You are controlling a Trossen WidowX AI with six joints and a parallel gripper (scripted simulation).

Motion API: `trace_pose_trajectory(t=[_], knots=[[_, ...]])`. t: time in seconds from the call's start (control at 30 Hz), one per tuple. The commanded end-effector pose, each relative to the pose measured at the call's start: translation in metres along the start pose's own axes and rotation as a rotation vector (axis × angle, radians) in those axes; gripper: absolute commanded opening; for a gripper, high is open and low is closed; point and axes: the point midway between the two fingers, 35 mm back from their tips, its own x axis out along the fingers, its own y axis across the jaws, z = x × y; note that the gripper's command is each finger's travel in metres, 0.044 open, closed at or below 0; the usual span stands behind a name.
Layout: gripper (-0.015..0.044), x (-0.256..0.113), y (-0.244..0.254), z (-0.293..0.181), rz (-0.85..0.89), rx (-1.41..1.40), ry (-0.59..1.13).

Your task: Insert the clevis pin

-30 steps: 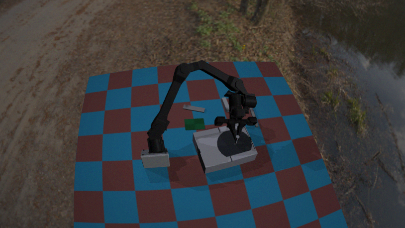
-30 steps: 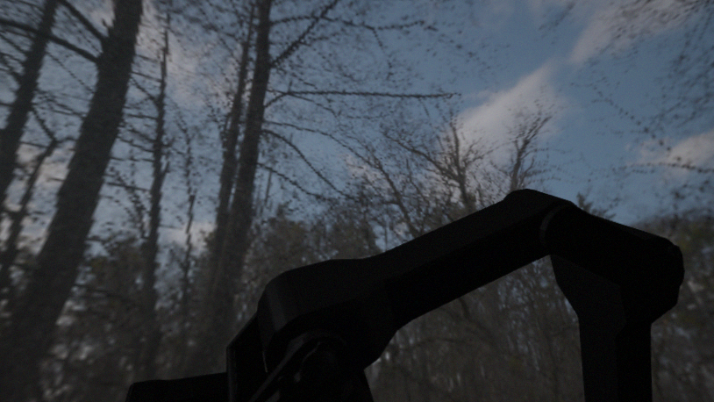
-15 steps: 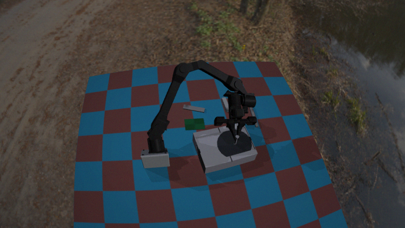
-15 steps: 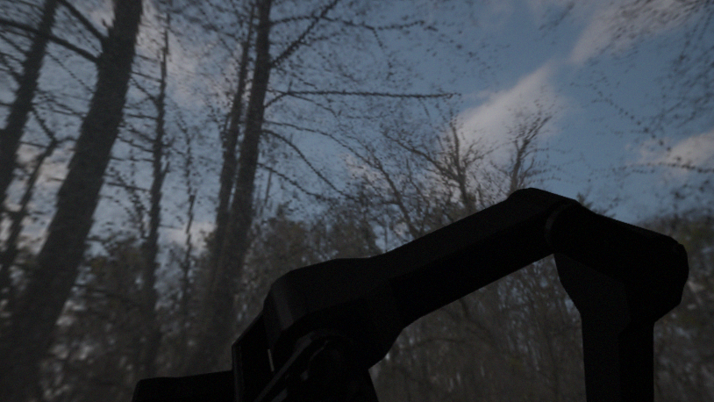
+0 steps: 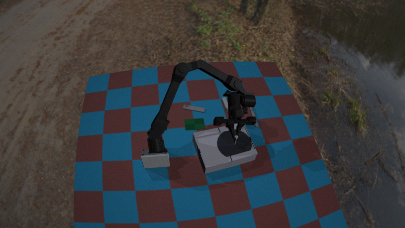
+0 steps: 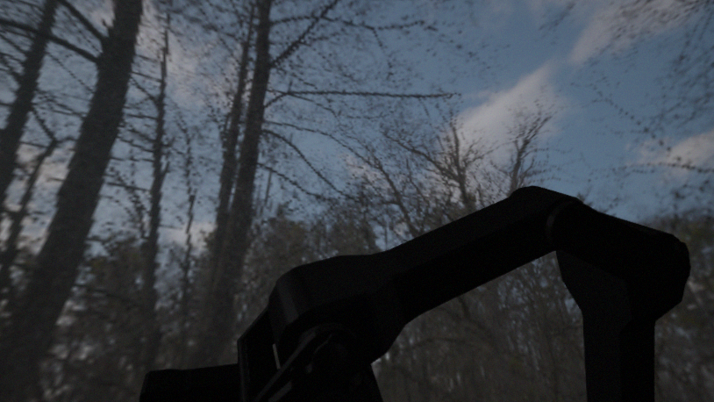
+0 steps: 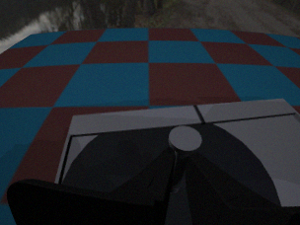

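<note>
Top view shows the hand (image 5: 237, 136) (image 7: 180, 155) clamped on the pin (image 5: 236, 138) (image 7: 186, 138), head up, over the dark disc (image 5: 226, 146) (image 7: 237, 158).

We see the pin (image 5: 235, 140) (image 7: 185, 138) upright over the dark disc (image 5: 226, 144) (image 7: 113, 158) in the pale tray (image 5: 209, 156) (image 7: 118, 121).

We make out the pin's round, light grey head at the top and its thin shank below, pinched in the gripper (image 5: 237, 135) (image 7: 180, 155); we cannot tell whether its tip is in the disc's hole. The disc is wide, thin and round, and we see it lying flat inside the tray's low rim, toward one end. The tray is boxy and steel-grey, flat on the checkered table, with dark slits across its rim.
</note>
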Motion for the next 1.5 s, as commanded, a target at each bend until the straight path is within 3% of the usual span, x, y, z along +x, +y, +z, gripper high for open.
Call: trace_pose_trajectory(t=[0.0,1.47], knots=[[0.0,0.0007,-0.0005,-0.0003,-0.003,-0.011,0.007],[0.0,0.0017,0.0026,-0.0018,0.006,0.007,-0.025]])
